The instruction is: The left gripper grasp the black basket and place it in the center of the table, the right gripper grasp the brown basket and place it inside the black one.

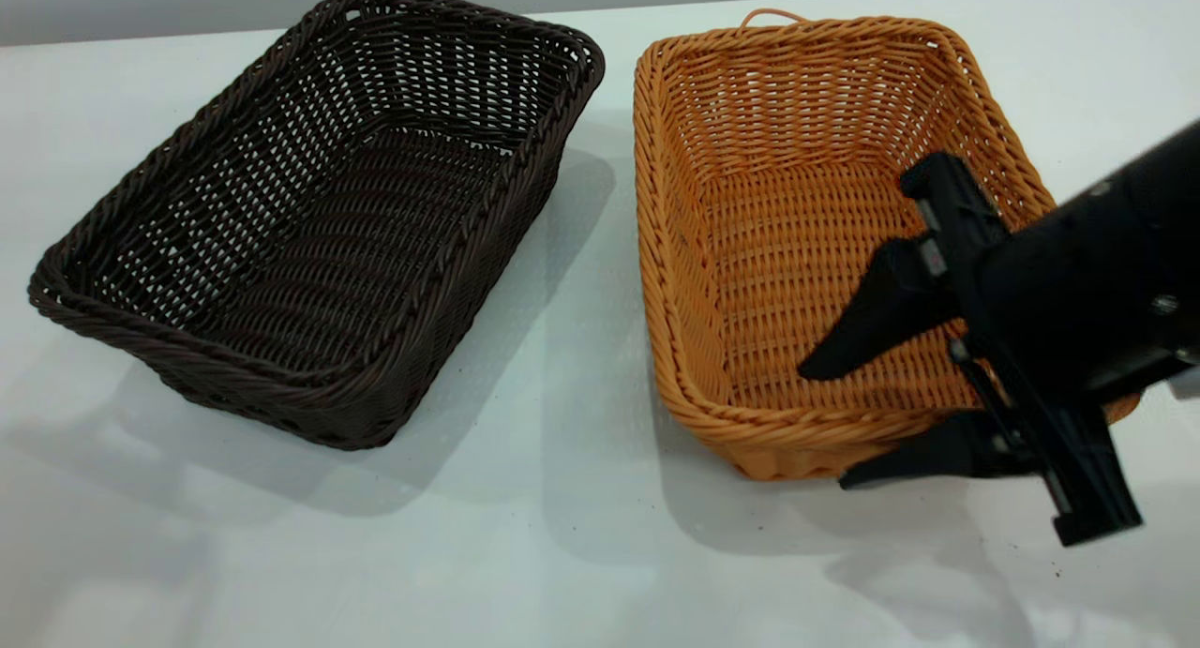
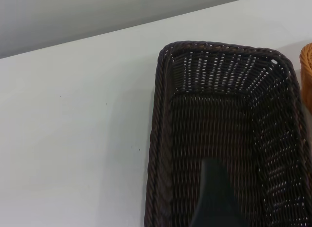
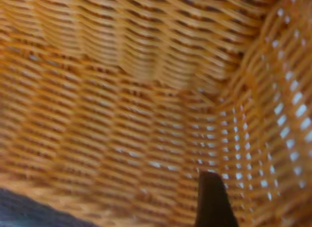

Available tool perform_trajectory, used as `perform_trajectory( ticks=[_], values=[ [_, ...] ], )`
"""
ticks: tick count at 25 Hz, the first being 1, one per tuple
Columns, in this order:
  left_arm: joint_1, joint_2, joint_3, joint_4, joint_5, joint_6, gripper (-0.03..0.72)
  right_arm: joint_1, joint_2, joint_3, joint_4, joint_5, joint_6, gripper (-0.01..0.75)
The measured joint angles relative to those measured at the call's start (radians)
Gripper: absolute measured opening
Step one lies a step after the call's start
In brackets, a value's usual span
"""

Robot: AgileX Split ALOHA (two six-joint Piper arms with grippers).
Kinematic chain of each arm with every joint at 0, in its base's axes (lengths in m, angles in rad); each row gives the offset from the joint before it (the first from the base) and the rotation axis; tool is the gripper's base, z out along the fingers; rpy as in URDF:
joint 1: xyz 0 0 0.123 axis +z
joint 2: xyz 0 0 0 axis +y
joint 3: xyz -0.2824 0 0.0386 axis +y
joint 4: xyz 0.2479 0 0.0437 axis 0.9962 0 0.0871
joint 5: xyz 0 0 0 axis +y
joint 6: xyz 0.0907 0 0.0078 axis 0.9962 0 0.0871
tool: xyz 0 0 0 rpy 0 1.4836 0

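The black basket [image 1: 319, 217] stands on the table [image 1: 562, 535] at the left and is empty. It also shows in the left wrist view [image 2: 224, 114]. The brown basket [image 1: 806, 226] stands beside it at the right, with its small loop on the far short end. My right gripper [image 1: 832, 426] is open and straddles the brown basket's near wall close to its right corner. One finger is inside and one is outside. The right wrist view shows the brown basket's inside [image 3: 122, 105] and one finger [image 3: 212, 202]. My left gripper [image 2: 214, 200] shows only as a dark part over the black basket's inside.
The two baskets stand a small gap apart. Bare tabletop lies in front of both baskets [image 1: 525, 573] and to the left of the black basket [image 2: 73, 154]. A grey wall [image 1: 187, 1] runs behind the table's far edge.
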Motion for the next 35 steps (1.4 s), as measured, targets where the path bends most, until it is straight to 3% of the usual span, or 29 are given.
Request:
perform_trajectory(
  ticks=[11,23,29,35],
  values=[
    [0.000,0.000,0.000,0.001,0.000,0.000,0.396,0.000,0.032,0.000,0.000,-0.108,0.008,0.392],
    [0.000,0.000,0.000,0.001,0.001,0.000,0.396,-0.001,0.032,0.000,0.004,-0.097,0.047,0.113],
    [0.000,0.000,0.000,0.000,0.043,-0.001,0.396,-0.001,0.032,0.000,-0.001,-0.069,0.033,0.113],
    [0.000,0.000,0.016,-0.031,0.057,-0.001,0.396,-0.018,0.004,0.002,-0.011,-0.138,-0.006,0.111]
  ],
)
